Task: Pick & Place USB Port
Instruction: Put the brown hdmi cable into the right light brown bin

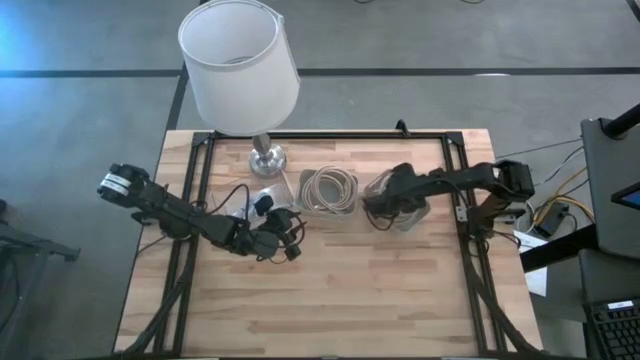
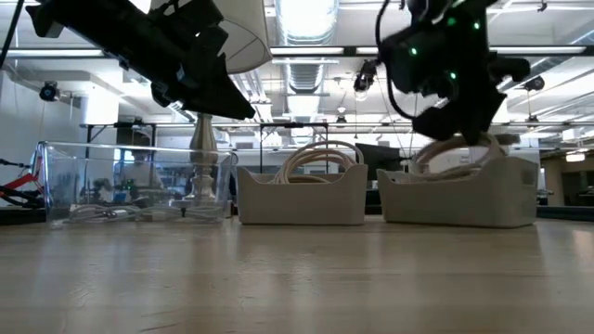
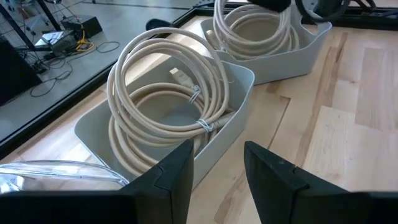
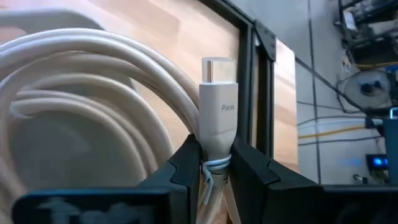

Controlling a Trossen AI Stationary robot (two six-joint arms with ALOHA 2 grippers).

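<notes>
I am holding the right gripper (image 4: 214,163) jaws pinched on the cable plug (image 4: 218,109) above the right bin (image 1: 408,208), ready for lifting, while the left gripper (image 3: 216,163) is waiting beside it, jaws narrowly parted and empty.

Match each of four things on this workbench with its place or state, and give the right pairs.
Things:
1. lamp
2. right pincer
3. left pincer
4. clear box

Places or states:
A. open, in front of the middle bin of coiled cable
B. stands at the table's far edge
C. shut on the USB plug
D. transparent, beside the lamp's base in the low view

Pairs: 1-B, 2-C, 3-A, 4-D
</notes>
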